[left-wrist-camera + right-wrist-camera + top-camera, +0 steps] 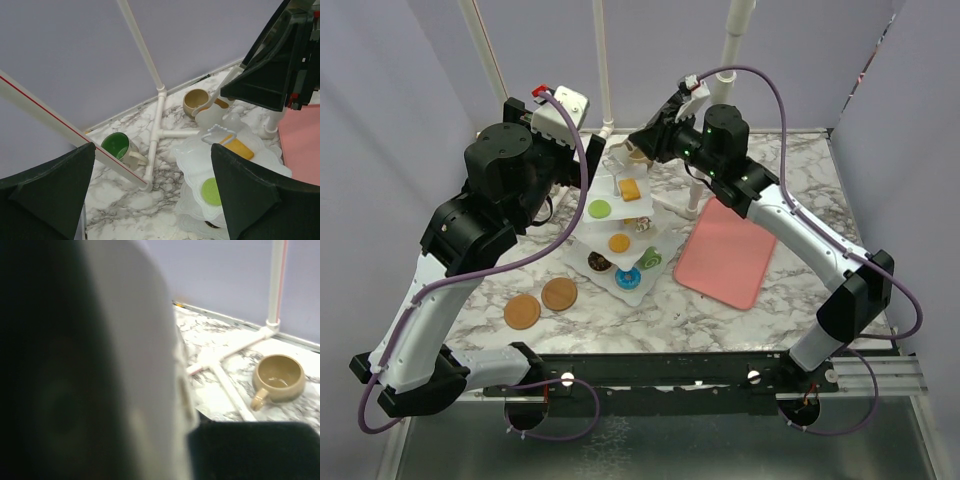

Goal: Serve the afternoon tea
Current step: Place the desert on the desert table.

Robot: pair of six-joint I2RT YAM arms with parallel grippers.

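While the left end effector hangs with its two dark fingers spread wide, gripping nothing, a green-lined mug sits below the gap on the grey-veined white marble surface. The mug is just beside a white plastic pipe frame.

To the right of that frame stands the white three-tier stand of wavy square plates, with a thin wire loop handle at its top. The top plate carries an orange-yellow rectangular toy slice and a flat green disc. Lower down, the top view shows an orange disc, a brown donut, a blue ring and a green piece.

Behind the stand, the tan mug stands upright on the surface near the back wall. The right end effector hangs over the stand's far side, close to that mug. A blurred pale shape blocks most of its own camera, but it is mostly closed.

Farther out, a flat pink rectangular tray lies just right of the stand. Two flat round tan discs lie side by side on the surface, nearer the arm bases and left of the stand.
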